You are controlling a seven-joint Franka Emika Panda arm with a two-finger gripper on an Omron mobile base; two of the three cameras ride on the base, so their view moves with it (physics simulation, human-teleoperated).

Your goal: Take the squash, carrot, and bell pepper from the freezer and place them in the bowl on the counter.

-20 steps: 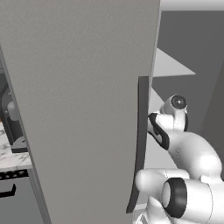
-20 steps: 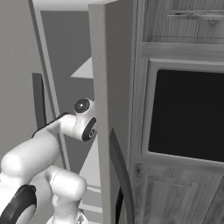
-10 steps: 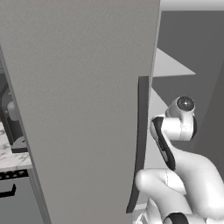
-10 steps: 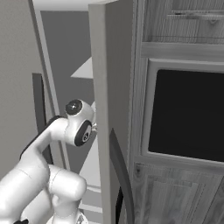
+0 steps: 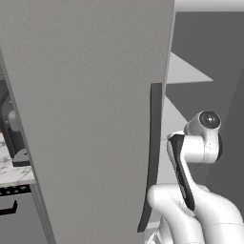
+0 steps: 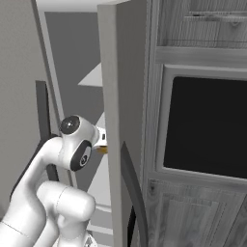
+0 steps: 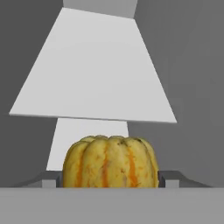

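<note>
A yellow squash point(image 7: 109, 162) with orange stripes, ribbed and rounded, sits between my gripper's point(image 7: 111, 180) two fingertips point(image 7: 50, 179) and spans the whole gap; the gripper is shut on it. A sliver of the squash point(image 6: 102, 150) peeks out beside my wrist at the freezer opening. Behind it are the freezer's white shelves point(image 7: 94, 70). The freezer's big grey door point(image 5: 90, 119) with its dark curved handle point(image 5: 152, 157) stands open to my left. A strip of the marble counter point(image 5: 12, 174) shows at far left. Carrot, bell pepper and bowl are out of view.
A second grey door point(image 6: 108, 120) with a dark handle point(image 6: 132, 188) stands open on my right, close to the arm. Beyond it are wood-grain cabinets with a black oven window point(image 6: 207, 125). A dark appliance point(image 5: 12, 128) stands on the counter.
My wrist has drifted a little lower and nearer the base between the two open doors. The grip on the squash is unchanged.
</note>
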